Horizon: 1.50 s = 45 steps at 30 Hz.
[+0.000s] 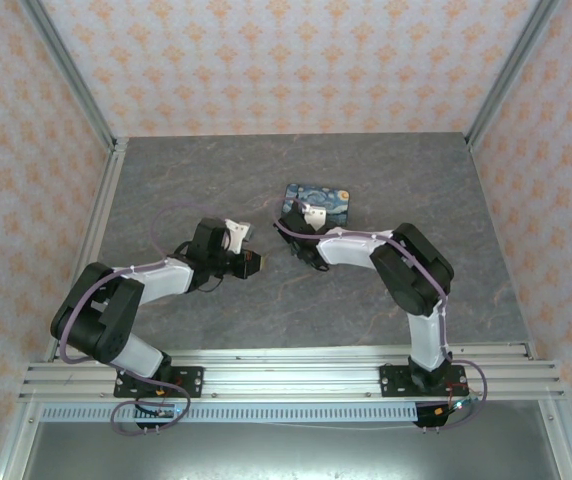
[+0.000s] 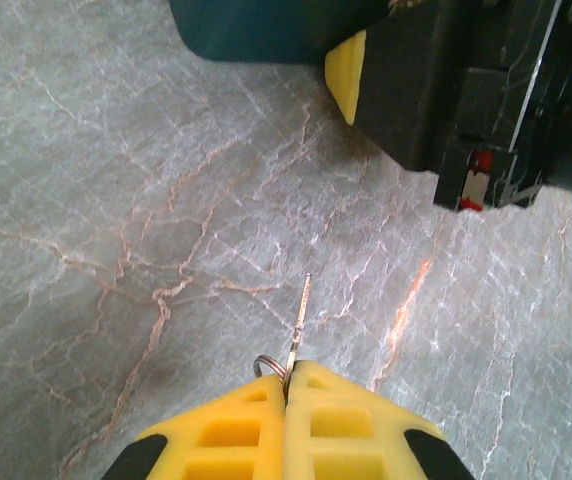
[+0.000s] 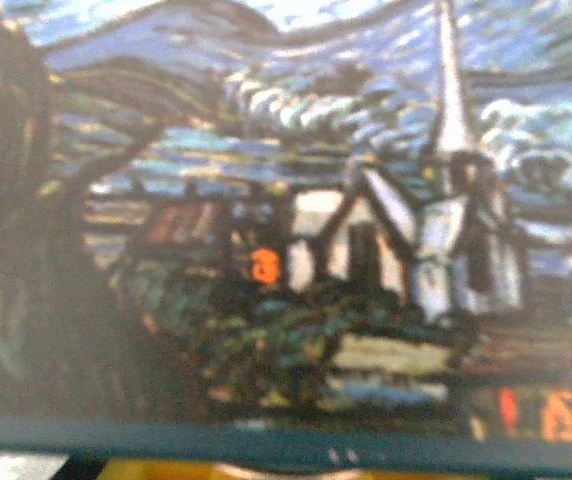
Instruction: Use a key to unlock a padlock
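Well, your left gripper (image 2: 287,378) pinches the key (image 2: 301,318), pointing twelve o'clock; right gripper (image 1: 296,220) at the painted box (image 1: 321,197), grip unclear; unlocking not yet begun.

Left tool (image 2: 288,395) tightly shut — right arm (image 1: 351,247) elbow-out, forearm leftward, near the left tool.

Painted box (image 3: 296,250) is a blurry smear in the right wrist view. Bottom centre of the left wrist view, the head of the key (image 2: 300,320) is buried between the yellow fingers (image 2: 231,435).
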Motion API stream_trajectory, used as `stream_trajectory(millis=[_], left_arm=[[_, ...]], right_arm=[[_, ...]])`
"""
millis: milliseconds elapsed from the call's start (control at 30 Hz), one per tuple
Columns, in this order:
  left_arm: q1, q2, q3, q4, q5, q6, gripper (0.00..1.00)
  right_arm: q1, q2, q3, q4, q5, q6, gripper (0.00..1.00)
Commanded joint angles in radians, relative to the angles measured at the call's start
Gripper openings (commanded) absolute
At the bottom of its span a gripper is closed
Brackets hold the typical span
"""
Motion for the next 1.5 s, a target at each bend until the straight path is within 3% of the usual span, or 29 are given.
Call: stream_trajectory(millis=[0,100,367,800,1033,1267,1467], left_arm=[[-0.019,-0.013,-0.022,0.023,0.009,0.065,0.0],[-0.032,-0.04,-0.038,0.017,-0.003,0.095,0.0],[-0.071,-0.093,-0.053,0.001,-0.031,0.119,0.0],[-0.083,-0.142,-0.112,0.134,0.058,0.005,0.0],[-0.083,-0.124,-0.149,0.313,0.076,-0.117,0.0],[-0.083,-0.14,-0.128,0.386,0.091,-0.212,0.0],[-0.081,-0.064,-0.109,0.515,0.163,-0.348,0.0]], right_arm=[[-0.008,-0.041,-0.019,0.021,0.005,-0.034,0.07],[-0.008,-0.085,-0.049,0.052,-0.037,-0.065,0.0],[-0.018,-0.181,-0.077,0.041,-0.252,-0.117,0.0],[-0.065,-0.289,-0.064,-0.049,-0.549,-0.04,0.0],[-0.085,-0.358,-0.061,-0.082,-0.635,0.003,0.0],[-0.093,-0.409,-0.053,-0.112,-0.683,0.021,0.0],[-0.101,-0.437,-0.074,-0.09,-0.697,0.036,0.0]])
